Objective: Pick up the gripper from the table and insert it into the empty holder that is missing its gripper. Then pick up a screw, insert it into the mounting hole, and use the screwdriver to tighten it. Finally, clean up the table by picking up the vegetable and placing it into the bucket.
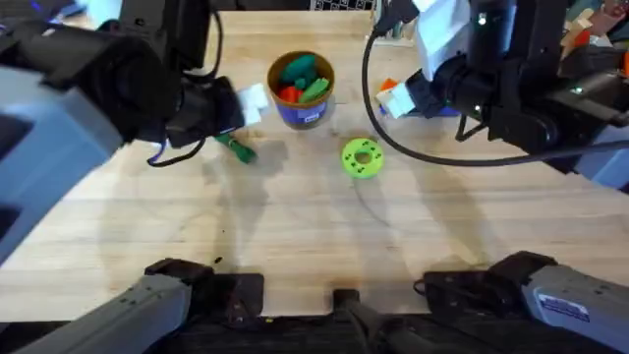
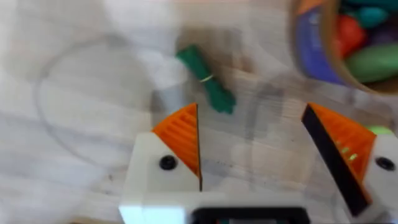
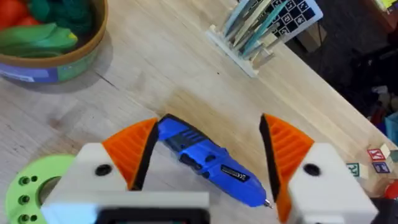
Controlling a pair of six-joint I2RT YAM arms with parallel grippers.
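The dark-green vegetable lies on the table, left of the bucket. The bucket holds orange and green toys. My left gripper hovers open just short of the vegetable, nothing between its orange pads. The blue screwdriver lies flat on the table. My right gripper is open with its fingers on either side of the screwdriver and apart from it. The orange grippers are fitted in their white holders with black screws.
A lime-green round disc sits right of the bucket, near the middle of the table. A small rack of tools stands beyond the screwdriver. Both arms' bases occupy the near edge, and clutter lines the far right.
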